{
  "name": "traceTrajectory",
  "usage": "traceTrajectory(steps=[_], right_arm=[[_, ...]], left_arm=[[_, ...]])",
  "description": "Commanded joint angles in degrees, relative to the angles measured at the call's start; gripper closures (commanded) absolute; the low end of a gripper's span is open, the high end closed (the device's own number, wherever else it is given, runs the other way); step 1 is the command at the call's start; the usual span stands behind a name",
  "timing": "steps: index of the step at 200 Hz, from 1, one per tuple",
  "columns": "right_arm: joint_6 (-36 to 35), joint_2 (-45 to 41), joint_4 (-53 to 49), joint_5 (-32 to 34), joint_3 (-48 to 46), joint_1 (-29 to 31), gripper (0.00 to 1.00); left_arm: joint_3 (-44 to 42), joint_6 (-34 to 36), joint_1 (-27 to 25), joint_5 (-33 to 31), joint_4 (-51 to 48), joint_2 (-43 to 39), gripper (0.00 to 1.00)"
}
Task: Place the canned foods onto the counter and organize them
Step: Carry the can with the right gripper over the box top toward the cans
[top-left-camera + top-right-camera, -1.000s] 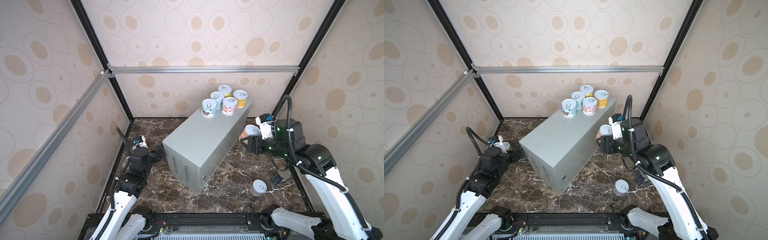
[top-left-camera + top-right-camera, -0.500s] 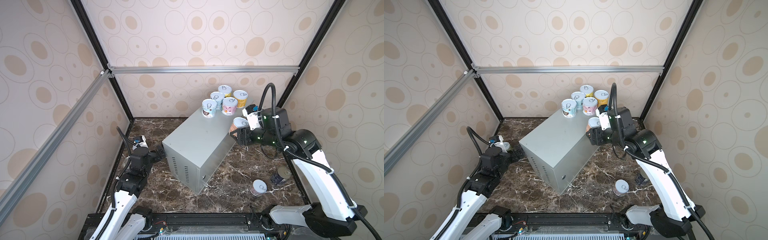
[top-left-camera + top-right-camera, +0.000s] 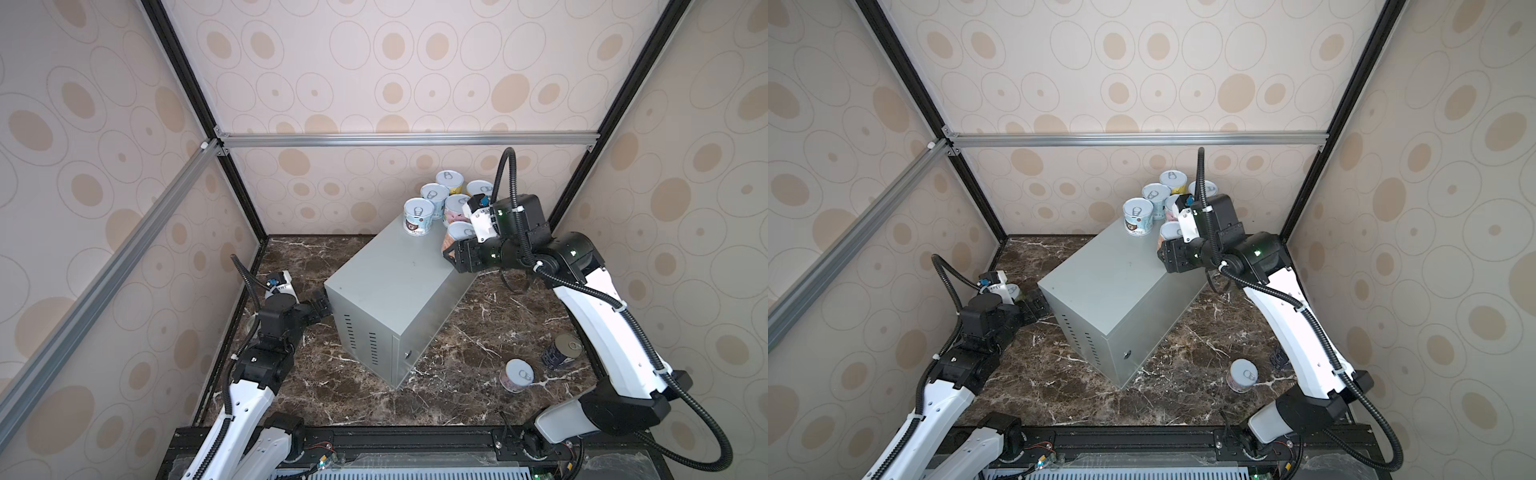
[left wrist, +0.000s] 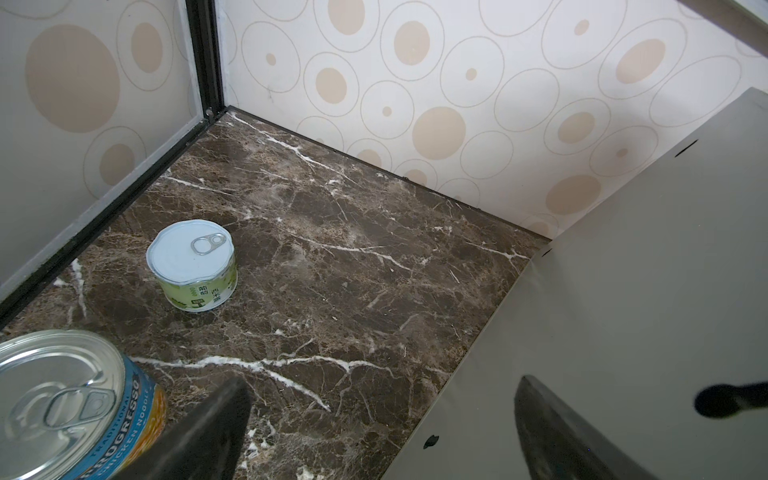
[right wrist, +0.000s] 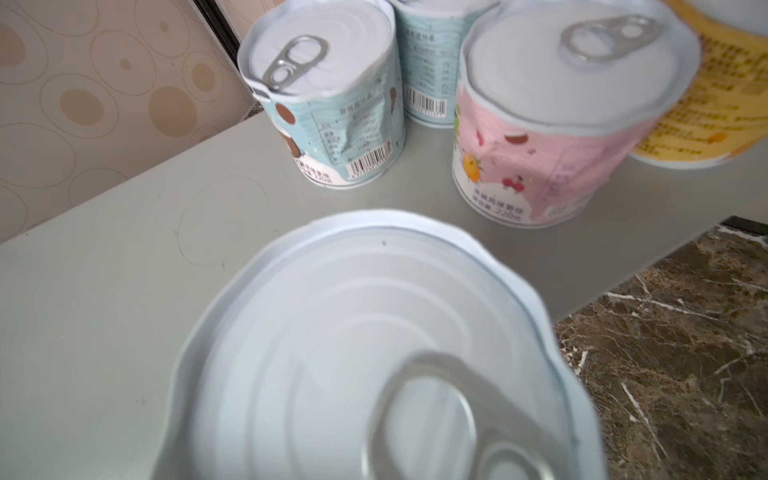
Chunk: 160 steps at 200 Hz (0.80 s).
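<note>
You're mid-placement. Your right gripper (image 3: 452, 249) is clamped on a can (image 3: 458, 231), short, with a pale pull-tab lid and a peach label, over the worktop's (image 3: 386, 270) far right edge, just beside the five cans (image 3: 434, 197) grouped there. Next, lower it flat without nudging the pink can (image 5: 540, 166), then let go. Your left gripper (image 3: 321, 306) stands wide and empty, low beside the worktop; a Progresso can (image 4: 62, 407) and green can (image 4: 191, 266) wait on the marble (image 4: 332, 249).
</note>
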Motion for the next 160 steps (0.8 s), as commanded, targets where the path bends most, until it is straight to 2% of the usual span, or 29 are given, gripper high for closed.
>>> traceTrajectory(steps=[1, 42, 160], right_arm=[[-1.6, 2.4, 1.9, 1.4, 5.0, 1.0, 0.52], [-1.4, 7.2, 0.4, 4.1, 9.5, 1.4, 0.54], [-0.9, 11.1, 1.8, 6.5, 10.6, 1.6, 0.53]], left_arm=[[-0.3, 0.3, 0.0, 4.0, 2.5, 0.9, 0.01], [-0.5, 0.2, 0.3, 4.7, 2.8, 0.9, 0.01], [-0.5, 0.4, 0.6, 5.3, 2.8, 0.8, 0.01]])
